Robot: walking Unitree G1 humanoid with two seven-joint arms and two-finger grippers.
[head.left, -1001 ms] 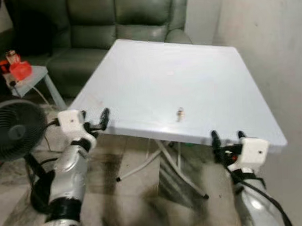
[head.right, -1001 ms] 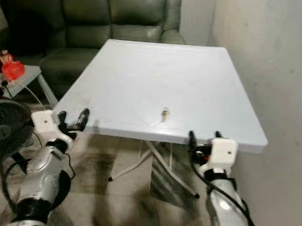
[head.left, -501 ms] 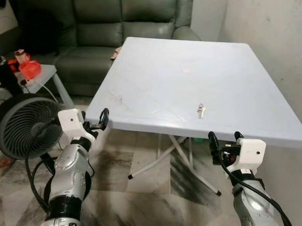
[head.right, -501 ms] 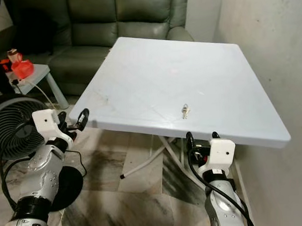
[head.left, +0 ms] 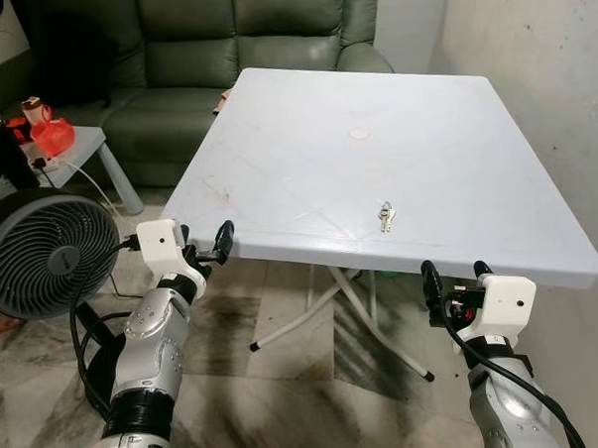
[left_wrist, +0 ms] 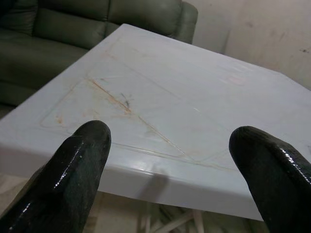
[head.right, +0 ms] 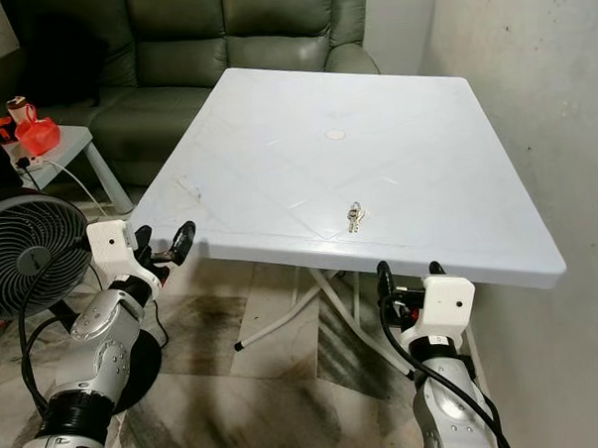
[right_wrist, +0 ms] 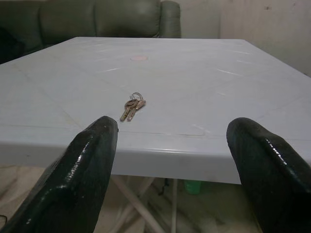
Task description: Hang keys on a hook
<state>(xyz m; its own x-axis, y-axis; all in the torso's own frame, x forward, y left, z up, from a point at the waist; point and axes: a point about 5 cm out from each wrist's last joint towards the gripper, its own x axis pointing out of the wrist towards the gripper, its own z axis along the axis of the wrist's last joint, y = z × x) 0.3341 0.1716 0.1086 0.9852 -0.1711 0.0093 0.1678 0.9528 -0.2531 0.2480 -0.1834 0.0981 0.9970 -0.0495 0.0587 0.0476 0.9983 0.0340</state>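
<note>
Two small keys (right_wrist: pixel 132 108) on a ring lie flat at eleven o'clock from my spread right gripper (right_wrist: pixel 175 160); light, stiff, slippery, so I'd pinch the ring, left gripper (left_wrist: pixel 170 165) spread too.

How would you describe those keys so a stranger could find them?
Start at the white folding table in front of the green sofa. Near its front edge lies a small bunch of keys, the only metal thing there; farther back is just a faint round mark.

White folding table (head.left: pixel 306 154) — keys (head.left: pixel 385 216) lie near its front edge.
</note>
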